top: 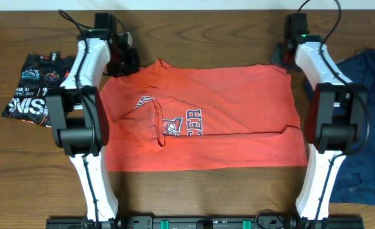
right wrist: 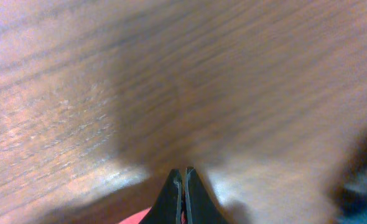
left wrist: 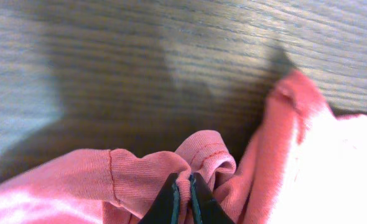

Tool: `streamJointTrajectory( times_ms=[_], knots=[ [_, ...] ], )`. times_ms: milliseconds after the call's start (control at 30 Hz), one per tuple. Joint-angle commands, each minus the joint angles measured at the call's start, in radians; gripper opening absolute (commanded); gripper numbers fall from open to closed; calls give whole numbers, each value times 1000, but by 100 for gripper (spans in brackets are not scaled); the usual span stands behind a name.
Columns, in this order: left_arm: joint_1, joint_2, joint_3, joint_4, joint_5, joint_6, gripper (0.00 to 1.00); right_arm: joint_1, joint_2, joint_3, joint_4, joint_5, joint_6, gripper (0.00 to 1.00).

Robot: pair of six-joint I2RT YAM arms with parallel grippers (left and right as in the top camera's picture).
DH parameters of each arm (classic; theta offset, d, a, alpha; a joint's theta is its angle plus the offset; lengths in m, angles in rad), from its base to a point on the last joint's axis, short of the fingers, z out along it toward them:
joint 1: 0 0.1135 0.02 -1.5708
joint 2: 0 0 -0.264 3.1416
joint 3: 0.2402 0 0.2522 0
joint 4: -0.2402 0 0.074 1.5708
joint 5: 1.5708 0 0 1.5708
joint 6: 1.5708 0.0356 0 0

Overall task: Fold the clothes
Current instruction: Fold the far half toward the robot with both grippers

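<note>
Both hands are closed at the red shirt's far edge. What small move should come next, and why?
Probably raise both hands slightly, to lift the far edge for folding: left hand pinches the red shirt, right hand is shut at its other corner.

A coral-red T-shirt (top: 238,121) with white-and-navy lettering (top: 186,122) is shown on the brown, wood-grained tabletop (top: 194,38). A black tee (top: 38,92) printed with white graphics is seen at the left edge, a plain navy garment (top: 373,121) at the right.

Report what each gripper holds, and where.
Left gripper pinches a bunched hem of the red T-shirt. Right gripper is shut at its edge; hold unclear.
</note>
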Motion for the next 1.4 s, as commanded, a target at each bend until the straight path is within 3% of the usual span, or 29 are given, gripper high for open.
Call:
streamJointTrajectory(
  times_ms=[0, 333, 700, 933, 1367],
  knots=[
    [19, -77, 14, -39, 26, -3, 6, -22, -136, 2, -32, 54, 3, 1],
    [25, -158, 14, -155, 51, -2, 6, -32, -245, 2, -267, 84, -16, 1],
    [40, -194, 14, -496, 49, -2, 6, -51, -265, 2, -592, 93, -20, 1],
    [42, -194, 13, -633, -45, -2, 6, -66, -265, 1, -772, 153, -23, 1],
    [42, -220, -73, -731, -86, -2, 6, -67, -265, -59, -888, 126, -49, 1]
  ],
)
